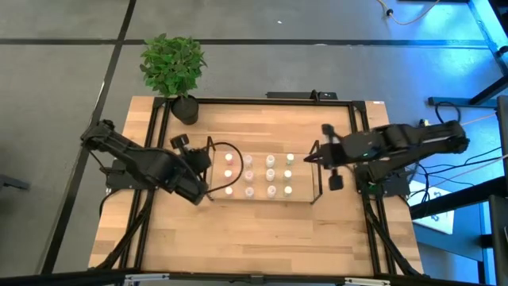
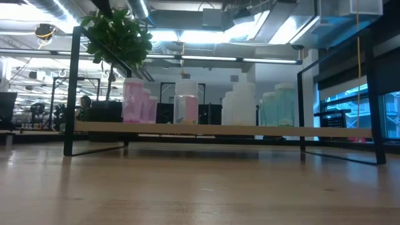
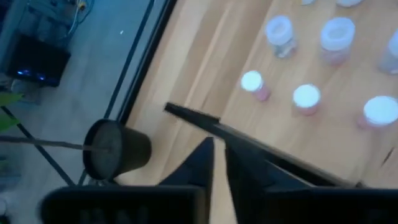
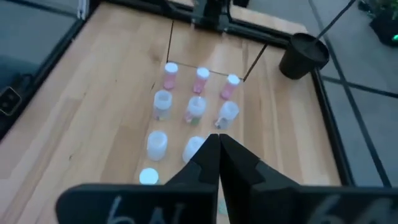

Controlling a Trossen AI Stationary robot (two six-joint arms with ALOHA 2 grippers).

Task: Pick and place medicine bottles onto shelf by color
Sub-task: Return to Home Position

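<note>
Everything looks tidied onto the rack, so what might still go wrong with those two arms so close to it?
The left gripper sits shut at the left end of the shelf, beside a thin rod; pulling away carelessly might snag it and shake the shelf. The medicine bottles stand close together, so one jolt could topple several. The right gripper hangs by the right end, with the same risk.

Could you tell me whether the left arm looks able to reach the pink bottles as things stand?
Probably yes. The left gripper hangs just outside the shelf's left end, and the pink bottles stand in the nearest column, open from above; only thin end rods lie between.
</note>
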